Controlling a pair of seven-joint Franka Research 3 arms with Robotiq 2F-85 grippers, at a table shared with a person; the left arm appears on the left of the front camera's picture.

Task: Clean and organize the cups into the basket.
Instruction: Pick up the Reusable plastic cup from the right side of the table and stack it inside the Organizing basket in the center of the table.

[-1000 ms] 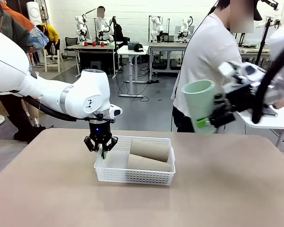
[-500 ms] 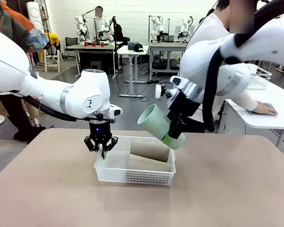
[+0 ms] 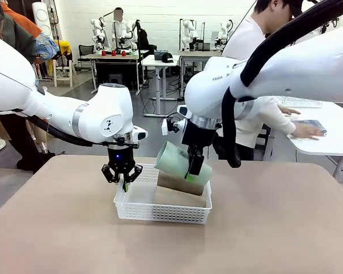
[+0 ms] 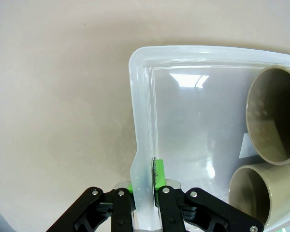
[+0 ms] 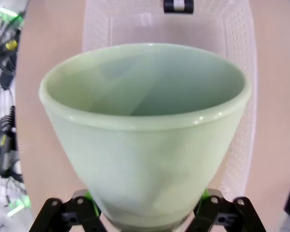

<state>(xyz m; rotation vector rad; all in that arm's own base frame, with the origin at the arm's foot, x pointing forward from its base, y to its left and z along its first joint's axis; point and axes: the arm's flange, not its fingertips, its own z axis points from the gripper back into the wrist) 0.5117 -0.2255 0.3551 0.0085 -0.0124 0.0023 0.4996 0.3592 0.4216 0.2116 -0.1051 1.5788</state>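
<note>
A: Left gripper (image 3: 123,184) is pinched shut on the basket (image 3: 160,212) wall — steadying it.

B: Right gripper (image 3: 192,169) grips the mint cup (image 3: 174,161) above the two tan cups (image 3: 180,190) — lower it gently onto them.

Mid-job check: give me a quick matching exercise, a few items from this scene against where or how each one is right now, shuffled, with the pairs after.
Column 1:
1. mint green cup
2. two tan cups
3. left gripper
4. basket

Column 2:
A. lying on their sides inside the basket
B. resting on the table
C. tilted in the air above the basket, clamped by the right gripper
D. shut on the basket's left rim

Pairs: 1-C, 2-A, 3-D, 4-B
</note>
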